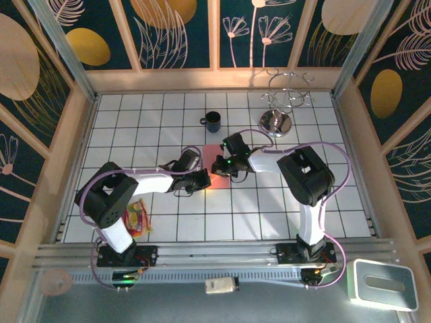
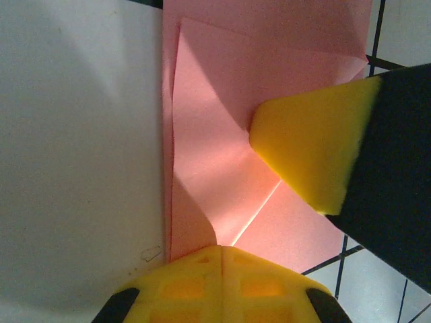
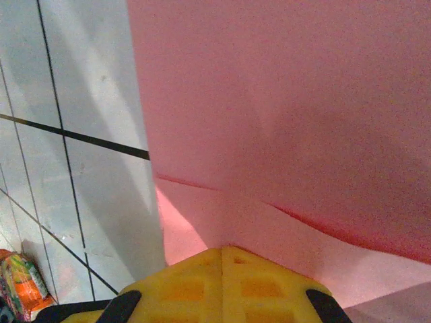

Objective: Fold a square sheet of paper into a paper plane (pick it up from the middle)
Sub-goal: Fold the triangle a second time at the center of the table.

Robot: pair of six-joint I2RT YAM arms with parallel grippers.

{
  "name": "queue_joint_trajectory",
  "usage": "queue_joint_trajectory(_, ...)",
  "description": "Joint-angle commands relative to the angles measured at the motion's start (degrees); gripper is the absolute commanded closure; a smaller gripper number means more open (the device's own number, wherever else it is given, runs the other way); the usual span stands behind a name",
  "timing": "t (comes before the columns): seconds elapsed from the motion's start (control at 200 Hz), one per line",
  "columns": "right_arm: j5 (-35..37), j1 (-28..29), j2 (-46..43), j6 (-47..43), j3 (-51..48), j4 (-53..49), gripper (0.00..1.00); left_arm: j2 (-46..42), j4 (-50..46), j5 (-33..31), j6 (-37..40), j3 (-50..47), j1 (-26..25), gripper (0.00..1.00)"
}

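The pink sheet of paper (image 1: 211, 153) lies flat on the white tiled table, near its middle, between my two grippers. In the left wrist view the paper (image 2: 222, 134) shows folded flaps and a diagonal crease. My left gripper (image 2: 222, 250) is shut, its yellow tips down on the paper's near edge. The right gripper's yellow pad (image 2: 306, 151) presses on the paper from the right. In the right wrist view the paper (image 3: 289, 114) shows a folded layer, and my right gripper (image 3: 222, 250) is shut with its tips on it. From above, the left gripper (image 1: 202, 179) and the right gripper (image 1: 222, 165) nearly meet.
A black mug (image 1: 213, 122) stands behind the paper. A metal wire stand (image 1: 283, 101) is at the back right. A colourful packet (image 1: 138, 219) lies by the left arm's base and appears again as the packet (image 3: 20, 282). Wooden walls fence the table.
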Motion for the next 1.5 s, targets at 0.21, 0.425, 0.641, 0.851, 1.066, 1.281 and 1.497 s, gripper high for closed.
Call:
queue_joint_trajectory(0.21, 1.83, -0.71, 1.48, -1.02, -2.27, -1.56, 1.0, -4.55, -5.07, -0.8, -0.23, 2.03, 0.19, 1.0)
queue_joint_trajectory(0.425, 1.45, -0.94, 0.98, -0.53, -2.54, -0.78, 1.0, -0.78, -5.77, -0.47, -0.55, 2.55, 0.21, 1.0)
queue_joint_trajectory(0.641, -0.45, -0.93, -0.54, -0.75, -1.34, 0.44, 1.0, 1.89, -6.99, -1.33, -0.97, 0.79, 0.16, 1.0)
queue_joint_trajectory(0.851, -0.99, -0.15, -4.03, -2.61, 0.47, -0.16, 1.0, 1.72, -6.36, -1.64, -1.88, -2.67, 0.13, 1.0)
queue_joint_trajectory(1.066, -0.2, 1.57, -3.37, -2.99, -1.17, -1.8, 1.0, 1.75, -6.28, -1.3, -1.7, -2.58, 0.15, 1.0)
queue_joint_trajectory(1.281, -0.45, 1.77, -2.24, -2.31, -2.32, -1.5, 1.0, 1.37, -6.54, -1.5, -1.91, -2.83, 0.18, 1.0)
queue_joint_trajectory(1.497, 0.59, 0.88, 0.15, -1.8, -2.71, -1.33, 1.0, 1.2, -6.2, -1.51, -2.62, -3.88, 0.17, 1.0)
